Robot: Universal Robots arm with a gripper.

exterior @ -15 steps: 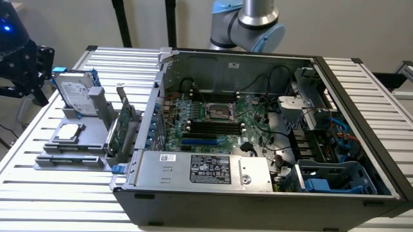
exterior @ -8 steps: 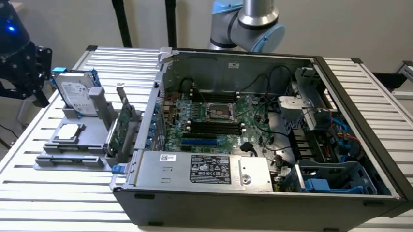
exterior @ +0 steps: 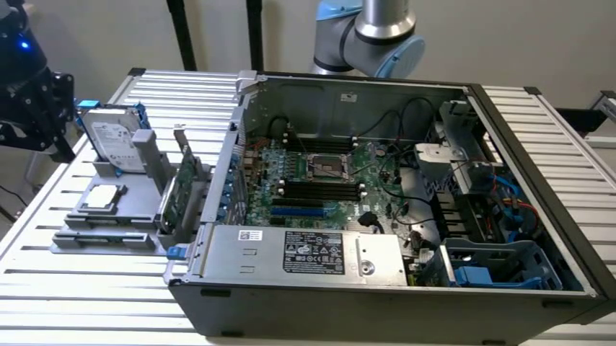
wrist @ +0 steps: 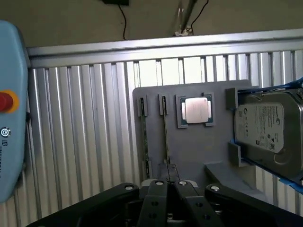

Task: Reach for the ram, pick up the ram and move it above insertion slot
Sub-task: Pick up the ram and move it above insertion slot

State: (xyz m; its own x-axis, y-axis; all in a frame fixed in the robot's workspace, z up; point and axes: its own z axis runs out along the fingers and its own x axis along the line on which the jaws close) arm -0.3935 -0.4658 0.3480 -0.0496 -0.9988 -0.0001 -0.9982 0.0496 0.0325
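Note:
Two rams stand on edge in the grey holder (wrist: 189, 146), seen as thin dark-green strips. One ram (wrist: 165, 132) lines up with my gripper (wrist: 168, 183); the other ram (wrist: 144, 137) lies beside it. My gripper hangs above the holder's near edge, apart from the rams, its two dark fingers pressed together with nothing between them. In the exterior view the holder (exterior: 106, 216) sits to the left of the open computer case (exterior: 385, 288). The black insertion slots (exterior: 318, 189) lie on the motherboard under the CPU socket. The arm's upper joint (exterior: 371, 32) shows behind the case.
On the holder are a silver hard drive (wrist: 270, 132), a CPU chip (wrist: 196, 109) and a green expansion card (exterior: 178, 191). A light-blue pendant with a red button (wrist: 9, 113) lies on the slatted table (wrist: 85, 142). My black gripper hangs at the exterior view's left.

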